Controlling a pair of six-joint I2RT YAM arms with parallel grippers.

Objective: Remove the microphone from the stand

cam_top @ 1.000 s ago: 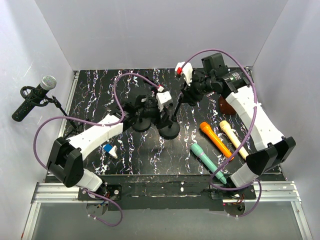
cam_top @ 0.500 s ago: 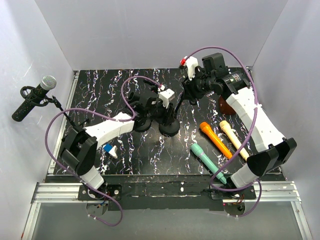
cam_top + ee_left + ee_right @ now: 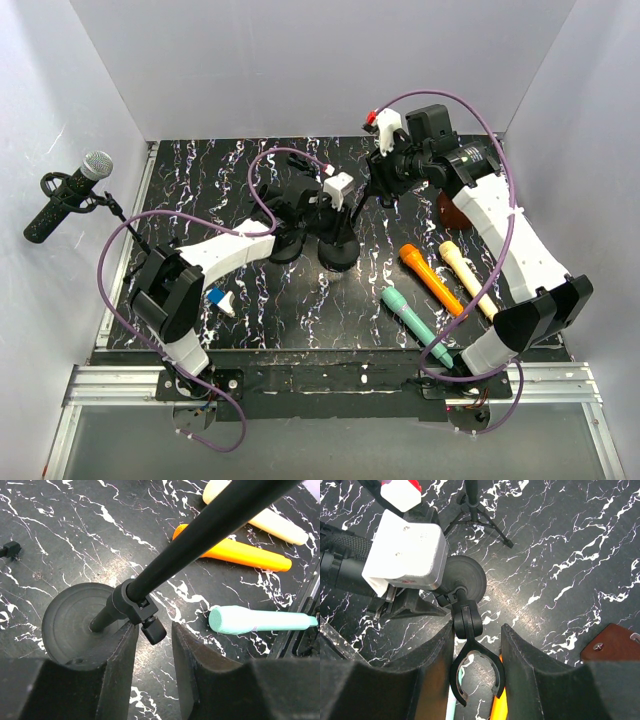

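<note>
A black microphone with a silver grille (image 3: 70,195) sits in the clip of a tripod stand at the far left, apart from both grippers. A second stand with a round base (image 3: 338,252) leans mid-table. Its clip (image 3: 477,672) is empty. My right gripper (image 3: 380,185) is closed on that clip (image 3: 476,680), both fingers touching it. My left gripper (image 3: 328,215) is open, and its fingers (image 3: 120,665) straddle the pole's joint knob (image 3: 152,630) just above the base (image 3: 75,625).
Orange (image 3: 432,280), cream (image 3: 468,278) and teal (image 3: 415,322) microphones lie loose on the right of the table. A blue-and-white piece (image 3: 220,300) lies at front left. A brown object (image 3: 450,210) sits by the right arm. A small tripod (image 3: 475,510) stands behind the base.
My left gripper has moved right, to the lower pole of the middle stand. My right gripper has shifted slightly up and right with the clip, and the round base has slid a little.
</note>
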